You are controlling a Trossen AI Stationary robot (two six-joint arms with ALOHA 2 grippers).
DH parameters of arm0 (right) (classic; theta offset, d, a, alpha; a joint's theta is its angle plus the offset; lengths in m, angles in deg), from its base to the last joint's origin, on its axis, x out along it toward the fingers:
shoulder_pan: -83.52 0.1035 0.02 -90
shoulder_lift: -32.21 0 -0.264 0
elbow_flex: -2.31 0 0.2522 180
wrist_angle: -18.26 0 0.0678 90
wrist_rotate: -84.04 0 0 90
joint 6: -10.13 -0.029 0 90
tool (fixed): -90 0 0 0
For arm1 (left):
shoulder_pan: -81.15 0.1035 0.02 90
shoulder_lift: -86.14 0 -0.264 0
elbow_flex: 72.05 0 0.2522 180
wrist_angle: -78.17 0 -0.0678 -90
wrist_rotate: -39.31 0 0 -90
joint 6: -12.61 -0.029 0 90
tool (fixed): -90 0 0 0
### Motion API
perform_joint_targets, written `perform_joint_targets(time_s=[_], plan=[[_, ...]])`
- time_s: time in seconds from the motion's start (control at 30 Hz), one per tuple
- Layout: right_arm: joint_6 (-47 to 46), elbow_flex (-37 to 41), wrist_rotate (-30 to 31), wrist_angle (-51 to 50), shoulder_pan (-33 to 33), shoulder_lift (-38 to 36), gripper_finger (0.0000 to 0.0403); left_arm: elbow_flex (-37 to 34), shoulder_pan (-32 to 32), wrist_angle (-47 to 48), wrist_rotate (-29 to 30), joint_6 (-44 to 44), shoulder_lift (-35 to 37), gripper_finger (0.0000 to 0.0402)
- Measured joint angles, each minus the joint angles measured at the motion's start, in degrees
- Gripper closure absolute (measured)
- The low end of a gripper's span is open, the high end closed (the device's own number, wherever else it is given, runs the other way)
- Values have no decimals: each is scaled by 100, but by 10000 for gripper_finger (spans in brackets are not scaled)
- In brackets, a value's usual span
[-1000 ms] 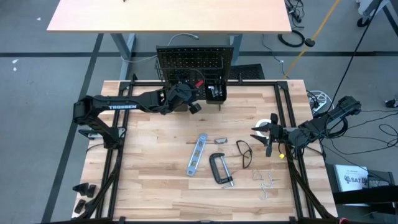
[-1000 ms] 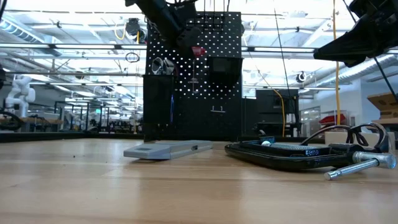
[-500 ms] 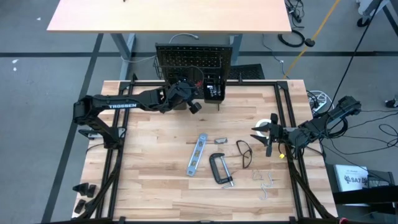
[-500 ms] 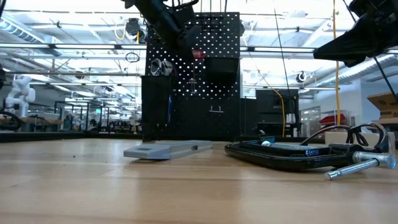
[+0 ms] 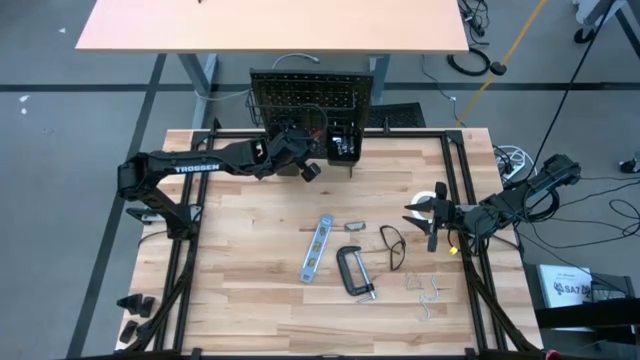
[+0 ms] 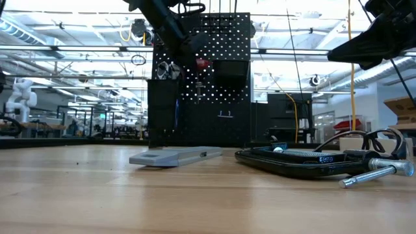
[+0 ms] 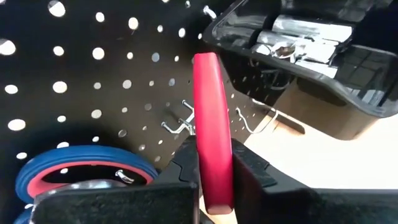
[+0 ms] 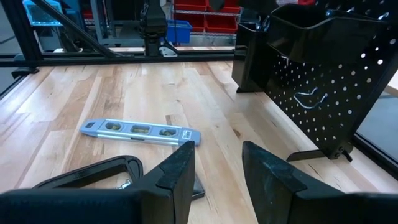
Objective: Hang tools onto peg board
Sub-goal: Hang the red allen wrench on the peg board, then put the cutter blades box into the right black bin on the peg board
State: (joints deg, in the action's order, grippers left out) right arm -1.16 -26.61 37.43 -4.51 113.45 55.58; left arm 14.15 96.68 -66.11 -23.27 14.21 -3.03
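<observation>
Your left end effector (image 7: 214,180) is pinching a red handle (image 7: 211,118) — it sits right up against the peg board (image 5: 312,97), beside the black bin (image 7: 311,56). Your right end effector (image 8: 217,168) waits at the right edge of the surface (image 5: 230,260), fingers spread, holding nothing. The level (image 5: 317,248), C-clamp (image 5: 353,271) and glasses (image 5: 393,245) lie mid-surface — open wood all around them.

In the left wrist view the red handle (image 7: 212,130) runs down between the left gripper's fingers (image 7: 186,168), its lower end in view, but which tool it belongs to cannot be told. A blue and red round thing (image 7: 74,177) is cut off by that picture's edge, and the bin (image 7: 298,68) holds shiny, blurred items
</observation>
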Motion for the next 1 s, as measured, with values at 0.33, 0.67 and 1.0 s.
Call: perform_joint_targets(time_s=[0.33,0.67,1.0], plan=[[0,0,-2,21,0,-1,277,0,-6,-22,156,-22,0,285],[2,0,-3,19,0,-2,277,0,-26,-48,231,85,-2,281],[2,0,-4,19,0,-2,277,2,-258,4,302,96,363,281]])
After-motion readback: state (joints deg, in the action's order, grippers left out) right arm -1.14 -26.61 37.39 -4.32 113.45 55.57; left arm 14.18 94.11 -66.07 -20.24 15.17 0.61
